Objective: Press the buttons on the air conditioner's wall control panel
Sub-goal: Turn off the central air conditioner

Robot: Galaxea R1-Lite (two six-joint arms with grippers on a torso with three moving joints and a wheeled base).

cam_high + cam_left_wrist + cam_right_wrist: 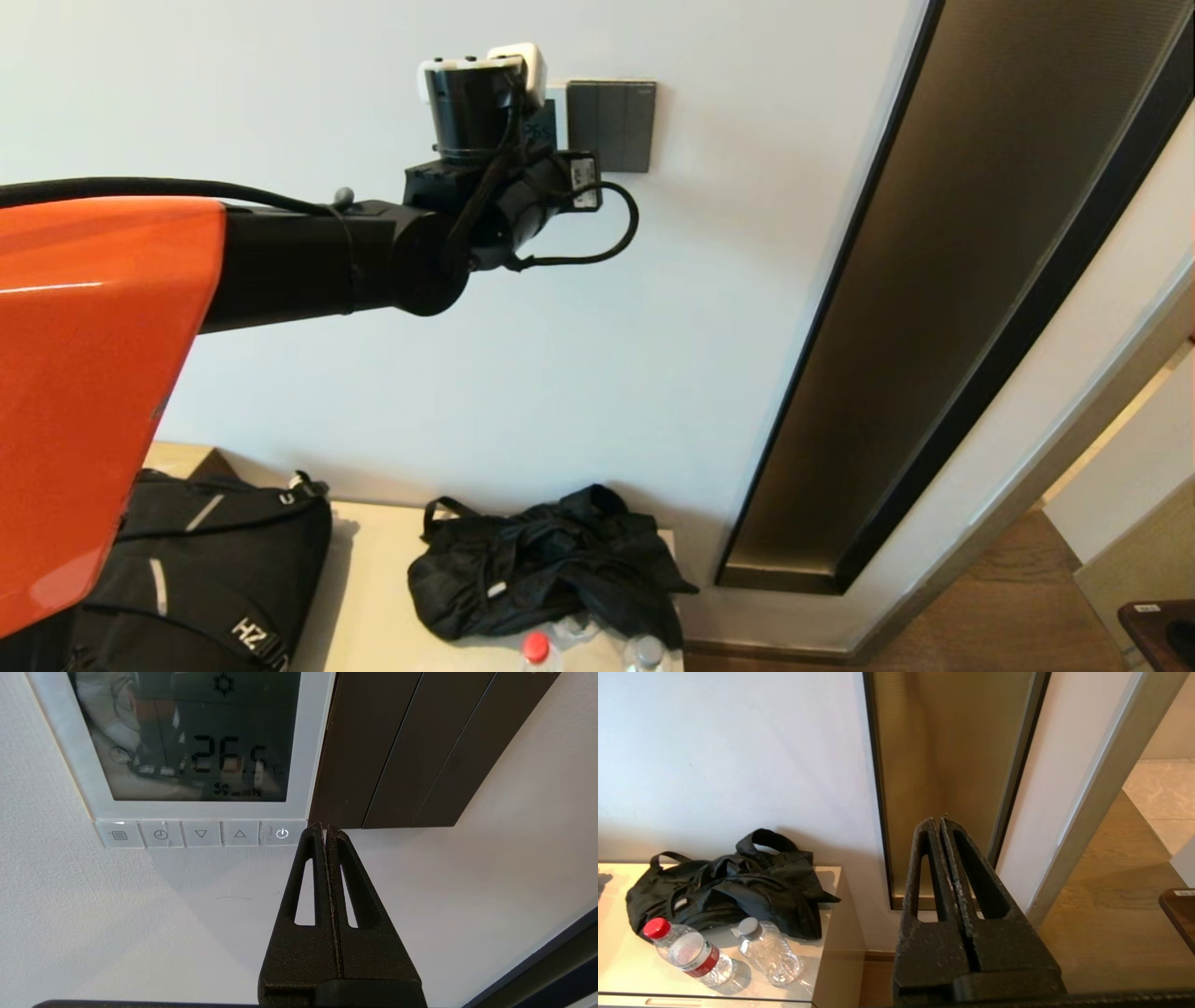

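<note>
The wall control panel has a white frame and a dark display reading 26.5. Under it runs a row of buttons: menu, clock, down arrow, up arrow and a lit power button. My left gripper is shut and empty. Its tips sit just beside the power button, at the panel's lower corner next to a dark grey switch plate. I cannot tell whether the tips touch the wall. In the head view my raised left wrist hides most of the panel. My right gripper is shut, empty and parked low.
The switch plate is right of the panel. A dark glass strip runs down the wall on the right. Below, a cabinet top holds a black bag, a backpack and two water bottles.
</note>
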